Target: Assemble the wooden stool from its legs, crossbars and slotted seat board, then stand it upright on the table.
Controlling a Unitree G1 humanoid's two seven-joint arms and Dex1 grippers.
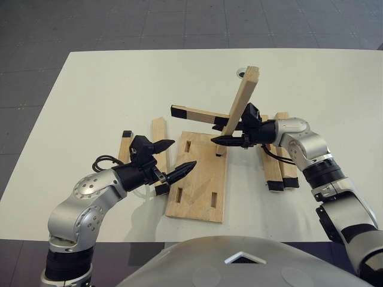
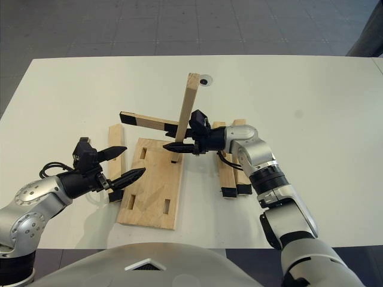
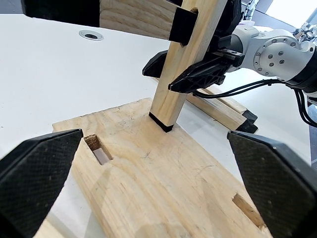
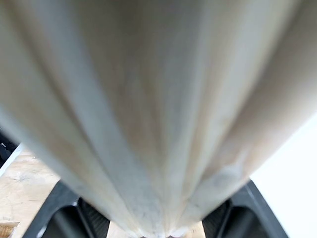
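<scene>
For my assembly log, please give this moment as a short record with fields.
Seat board: flat on table
Leg: tilted, lower end on seat board, crossbar joined
Right gripper: shut on leg
Left gripper: open, by seat board's left edge
Loose pieces: lying on both sides of seat board

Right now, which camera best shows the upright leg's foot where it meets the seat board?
Left wrist view: the leg meets the seat board with its black-tipped foot close and unblocked. The eye views show it small, just below the right gripper. The right wrist view sees the leg's side from very close.
</scene>
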